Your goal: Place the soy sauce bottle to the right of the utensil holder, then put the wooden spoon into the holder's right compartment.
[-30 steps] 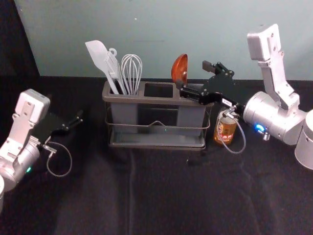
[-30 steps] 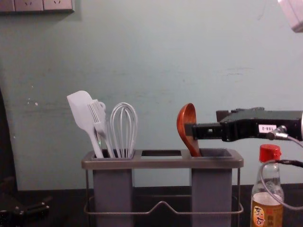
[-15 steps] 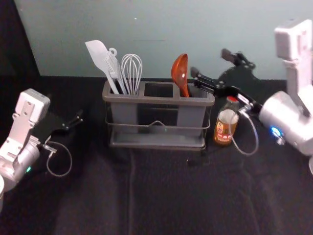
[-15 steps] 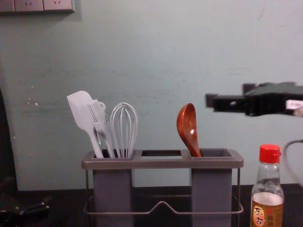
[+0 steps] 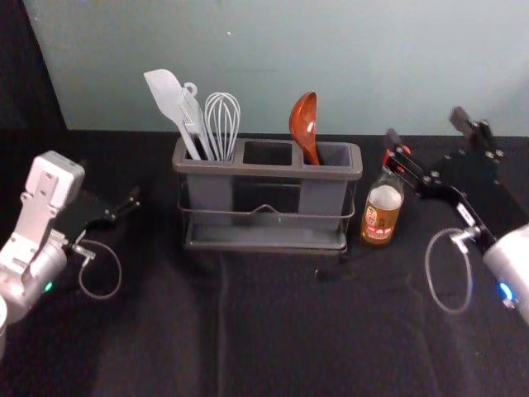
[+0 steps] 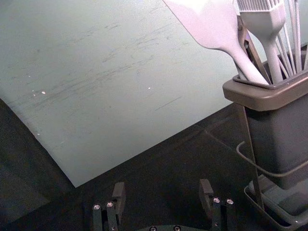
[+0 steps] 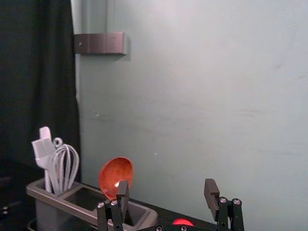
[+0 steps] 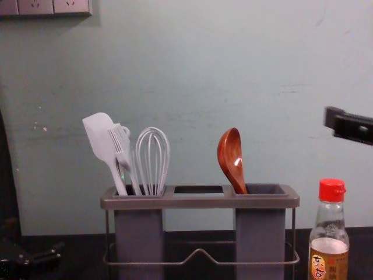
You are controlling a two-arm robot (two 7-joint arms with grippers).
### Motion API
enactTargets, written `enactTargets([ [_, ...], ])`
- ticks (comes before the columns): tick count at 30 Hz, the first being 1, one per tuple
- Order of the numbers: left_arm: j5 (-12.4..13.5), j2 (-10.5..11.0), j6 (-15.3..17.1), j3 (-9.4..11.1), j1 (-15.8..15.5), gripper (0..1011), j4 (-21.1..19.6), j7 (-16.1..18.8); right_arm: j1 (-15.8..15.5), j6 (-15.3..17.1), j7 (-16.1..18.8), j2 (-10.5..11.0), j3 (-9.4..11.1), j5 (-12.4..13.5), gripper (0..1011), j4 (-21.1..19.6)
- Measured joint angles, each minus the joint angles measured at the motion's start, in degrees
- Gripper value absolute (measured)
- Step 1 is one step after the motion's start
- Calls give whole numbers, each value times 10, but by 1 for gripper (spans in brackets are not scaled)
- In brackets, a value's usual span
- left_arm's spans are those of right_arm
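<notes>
Biggest first: I see the utensil holder standing upright at the middle of the head view, on the dark counter. Its left compartment carries a spatula, a brush and a whisk; its right compartment takes the spoon. My right gripper is at the upper right of that frame, fingers apart and holding nothing; the left gripper is parked at the left, fingers open too.

The soy sauce bottle stands upright just beside the holder, right of centre. Partly filled, it is probably the heaviest item I'd lift, rigid, slick and breakable if it is glass; I'd grip the body, below the red cap. The wooden spoon leans left, bowl up: light, stiff, smooth enough to twist, so I'd pinch its neck squarely. Both placements look done to me
</notes>
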Motion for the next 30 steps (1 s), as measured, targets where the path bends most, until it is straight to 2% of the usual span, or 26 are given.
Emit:
enactTargets([
  [5,0,0,0,0,0,1005,0,0,-42,-56,-14,-11,12,-20,1003,6],
  [9,0,0,0,0,0,1005,0,0,-55,-76,-14,-20,18,-22,1002,23],
  [18,0,0,0,0,0,1005,0,0,-56,-84,-3,-40,19,-13,1002,70],
  [30,0,0,0,0,0,1005,0,0,-47,-76,10,-66,13,-26,1002,122],
])
